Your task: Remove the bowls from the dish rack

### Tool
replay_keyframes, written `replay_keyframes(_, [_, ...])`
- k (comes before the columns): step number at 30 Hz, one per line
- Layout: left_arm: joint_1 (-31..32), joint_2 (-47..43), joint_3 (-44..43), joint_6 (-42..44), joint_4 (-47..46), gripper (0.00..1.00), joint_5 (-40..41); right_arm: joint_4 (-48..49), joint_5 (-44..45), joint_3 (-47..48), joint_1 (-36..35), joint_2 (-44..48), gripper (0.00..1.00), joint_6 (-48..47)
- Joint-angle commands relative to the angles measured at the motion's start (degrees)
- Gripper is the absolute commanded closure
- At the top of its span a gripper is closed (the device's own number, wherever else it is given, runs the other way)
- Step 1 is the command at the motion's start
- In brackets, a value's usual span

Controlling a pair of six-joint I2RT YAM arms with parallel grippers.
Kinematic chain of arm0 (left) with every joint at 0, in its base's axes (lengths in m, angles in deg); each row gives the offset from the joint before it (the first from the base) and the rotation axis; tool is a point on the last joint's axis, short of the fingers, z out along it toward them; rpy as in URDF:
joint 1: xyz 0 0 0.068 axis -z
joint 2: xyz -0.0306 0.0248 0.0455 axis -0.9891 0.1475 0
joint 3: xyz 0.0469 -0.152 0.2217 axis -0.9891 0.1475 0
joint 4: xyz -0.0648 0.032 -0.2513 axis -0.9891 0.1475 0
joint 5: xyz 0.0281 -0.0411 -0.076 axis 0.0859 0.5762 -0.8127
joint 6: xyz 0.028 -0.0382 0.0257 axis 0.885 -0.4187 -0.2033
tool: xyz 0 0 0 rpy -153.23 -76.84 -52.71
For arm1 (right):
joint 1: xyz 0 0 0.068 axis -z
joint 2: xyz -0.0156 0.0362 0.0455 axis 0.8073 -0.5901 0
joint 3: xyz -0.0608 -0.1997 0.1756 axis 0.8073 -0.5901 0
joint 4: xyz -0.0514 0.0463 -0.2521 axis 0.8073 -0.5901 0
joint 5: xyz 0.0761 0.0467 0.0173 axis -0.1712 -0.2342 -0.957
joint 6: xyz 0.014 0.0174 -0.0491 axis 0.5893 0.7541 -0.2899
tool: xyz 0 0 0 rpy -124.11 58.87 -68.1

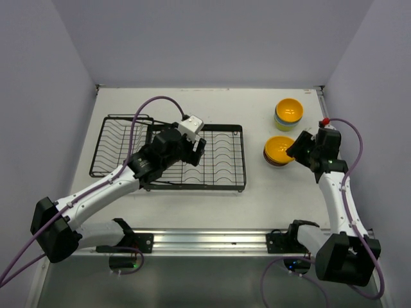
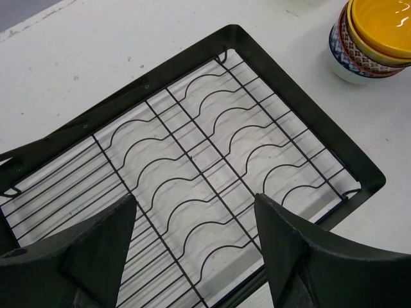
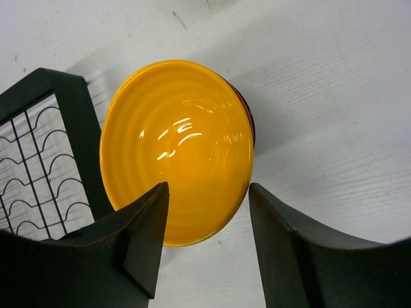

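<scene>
At the right of the worktop (image 1: 212,208) the bowls stand in two stacks, the far stack (image 1: 288,112) and a near one topped by an orange-yellow bowl (image 3: 176,147). The dish rack (image 1: 243,160) shows no bowl in it. Glazed and stiff, they are probably slick and chippable, so pinch across the rim. The right claw (image 3: 209,192) hangs over the orange-yellow bowl, jaws apart, gripping nothing. The left claw (image 2: 196,202) gapes empty above the rack. The surface is smooth and white, with pale walls on three sides.
</scene>
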Motion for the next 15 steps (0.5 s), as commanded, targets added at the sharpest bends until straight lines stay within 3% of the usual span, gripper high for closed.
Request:
replay_keyframes(1, [0.2,-0.1,-0.7,0.4,-0.9,0.22,-0.3,0.0,2.3,1.7,0.2,2.6,0.43,-1.3])
replay_keyframes(7, [0.3,0.0,-0.7,0.4,-0.9,0.22,-0.3,-0.4,5.0,1.3,0.2,3.3,0.46,-1.4])
replay_keyframes(15, [0.4,0.1,-0.7,0.4,-0.9,0.22,-0.4,-0.4,4.5,0.6,0.1,1.6,0.69,-1.1])
